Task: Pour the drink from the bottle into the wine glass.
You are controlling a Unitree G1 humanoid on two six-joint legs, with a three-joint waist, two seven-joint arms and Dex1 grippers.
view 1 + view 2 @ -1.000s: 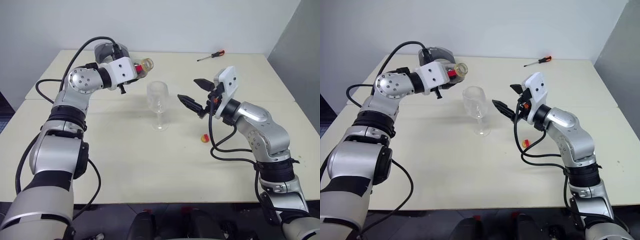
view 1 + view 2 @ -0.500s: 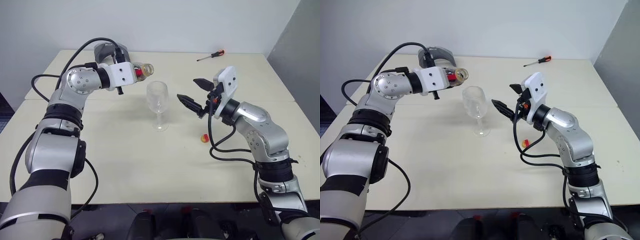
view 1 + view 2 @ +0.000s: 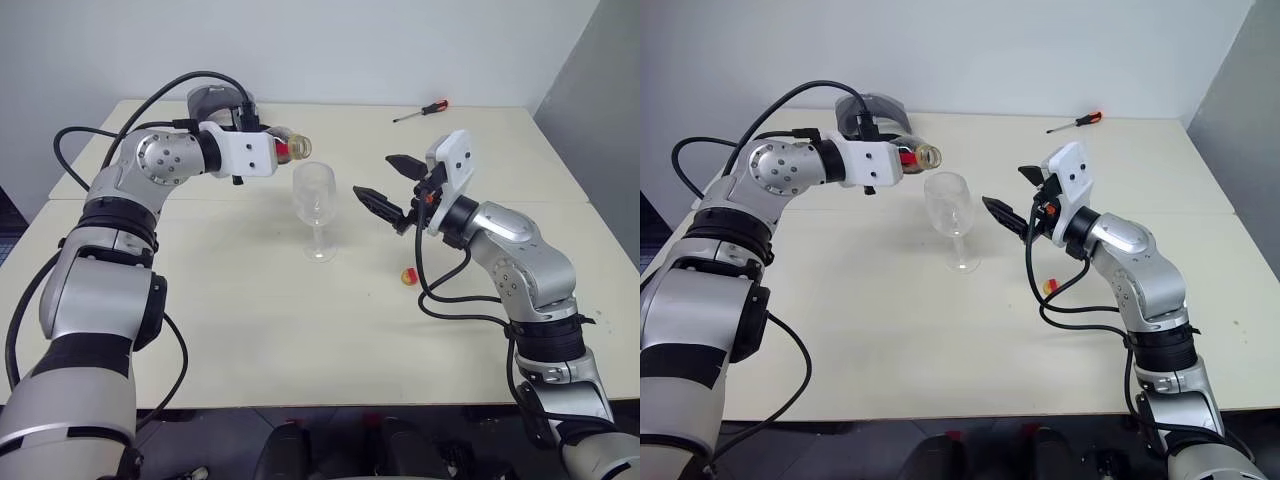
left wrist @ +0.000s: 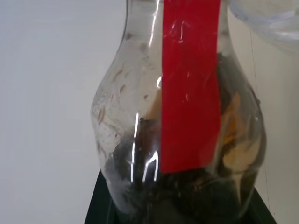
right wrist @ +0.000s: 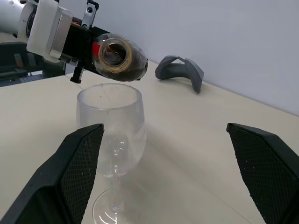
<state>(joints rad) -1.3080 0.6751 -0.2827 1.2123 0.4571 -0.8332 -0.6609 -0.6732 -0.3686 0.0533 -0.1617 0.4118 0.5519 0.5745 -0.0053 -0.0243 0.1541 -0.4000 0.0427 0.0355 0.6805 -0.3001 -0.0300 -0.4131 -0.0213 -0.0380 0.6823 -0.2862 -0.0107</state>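
The wine glass (image 3: pixel 316 205) stands upright mid-table, and its bowl (image 5: pixel 110 126) looks clear. My left gripper (image 3: pixel 274 152) is shut on the bottle (image 3: pixel 291 149) and holds it almost level, just above and to the left of the glass rim. The bottle's uncapped mouth (image 5: pixel 113 54) faces the glass. The dark drink (image 4: pixel 187 196) lies inside the bottle behind its red label strip (image 4: pixel 189 88). To the right of the glass, my right gripper (image 3: pixel 374 176) is open and empty, with its fingers pointing at the bowl.
A small yellow and red cap (image 3: pixel 409 276) lies on the cream table (image 3: pixel 300 330) to the right of the glass foot. A screwdriver (image 3: pixel 421 110) lies at the back right. At the back left is a grey curved object (image 3: pixel 212 100).
My left wrist rolled and tipped the bottle further, bringing its mouth lower toward the glass rim, and the left elbow rose. The right arm stayed still.
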